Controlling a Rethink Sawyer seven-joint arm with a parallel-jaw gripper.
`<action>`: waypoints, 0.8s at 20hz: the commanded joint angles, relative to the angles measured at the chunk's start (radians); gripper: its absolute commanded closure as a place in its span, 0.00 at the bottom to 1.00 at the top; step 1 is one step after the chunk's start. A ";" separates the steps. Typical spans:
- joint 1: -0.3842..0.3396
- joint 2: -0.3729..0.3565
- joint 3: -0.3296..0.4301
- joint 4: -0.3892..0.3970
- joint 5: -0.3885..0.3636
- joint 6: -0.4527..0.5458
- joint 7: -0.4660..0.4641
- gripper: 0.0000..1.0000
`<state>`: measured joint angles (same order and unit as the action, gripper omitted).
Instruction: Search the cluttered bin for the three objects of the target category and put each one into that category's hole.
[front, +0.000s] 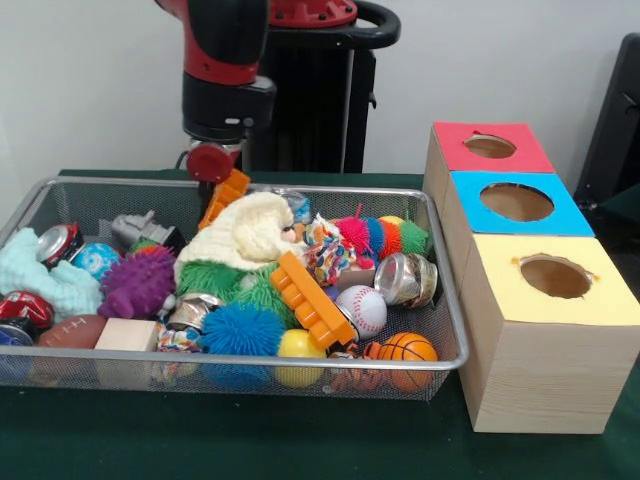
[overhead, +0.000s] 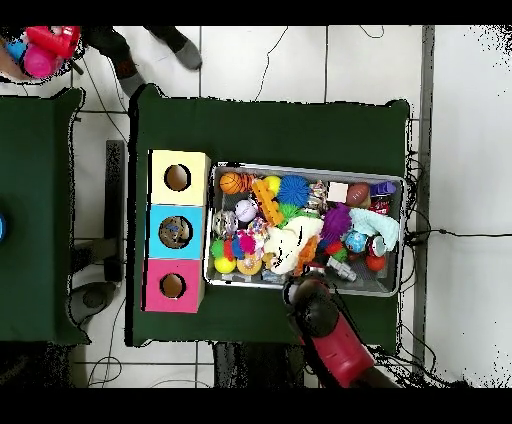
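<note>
Bin clutter spreads below and in front of your gripper, which hangs at the back rim. An orange brick sits touching its tip, long axis tilted; whether it's gripped, you cannot tell. Boxes with the holes lie well off to its right in the front view.

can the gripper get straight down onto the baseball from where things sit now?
Probably yes. The baseball lies on top of the pile with its upper side bare; the orange block beside it touches one side. The gripper hangs over the bin's far edge.
</note>
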<state>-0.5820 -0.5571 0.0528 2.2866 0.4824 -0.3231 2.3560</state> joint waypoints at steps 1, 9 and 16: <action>0.121 -0.001 0.113 -0.036 0.153 0.143 0.308 0.00; 0.293 0.051 -0.055 -0.284 0.294 0.430 0.249 0.00; 0.341 0.088 -0.134 -0.391 0.244 0.556 0.243 0.00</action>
<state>-0.2539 -0.5233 -0.0492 2.1328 0.6766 0.1145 2.4607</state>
